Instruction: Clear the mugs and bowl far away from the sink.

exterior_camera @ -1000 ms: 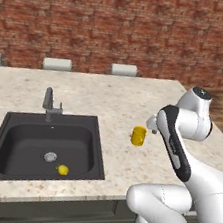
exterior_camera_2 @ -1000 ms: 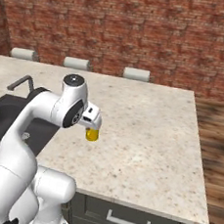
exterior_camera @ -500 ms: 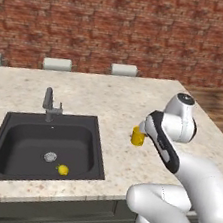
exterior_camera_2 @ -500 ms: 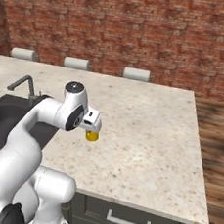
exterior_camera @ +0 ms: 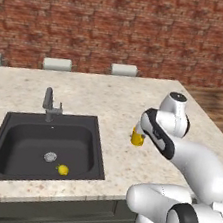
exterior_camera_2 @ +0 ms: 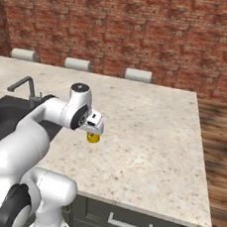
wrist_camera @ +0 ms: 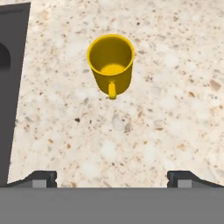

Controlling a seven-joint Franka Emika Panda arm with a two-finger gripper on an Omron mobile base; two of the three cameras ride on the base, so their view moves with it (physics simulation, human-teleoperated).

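At the far left, well apart from the fingers, the sink is a black rectangular basin sunk into the counter, with smooth matte walls, a round silver drain in its floor and a grey metal faucet standing at its back edge. A small round yellow lump lies on the basin floor just beside the drain. In the hand view a strip of the sink's dark rim runs down the left side, beyond the left fingertip.

The counter is pale speckled stone, beige with brown and white flecks, flat and glossy. Behind it rises a rough red brick wall.

The yellow mug stands upright on the bare stone, to the right of the sink and clear of its edge. It is a plain, smooth, slightly tapered cylinder with a yellow inside and a small loop handle turned toward the fingers. It sits ahead of the fingers, about midway between the two tips and not touching either. From the base cameras the same mug peeks out beside and under the white hand.

The fingers stand spread wide, as far apart as they go, the two small dark tips at opposite sides of the hand view's lower edge. They hold nothing and touch nothing; only speckled stone lies between them.
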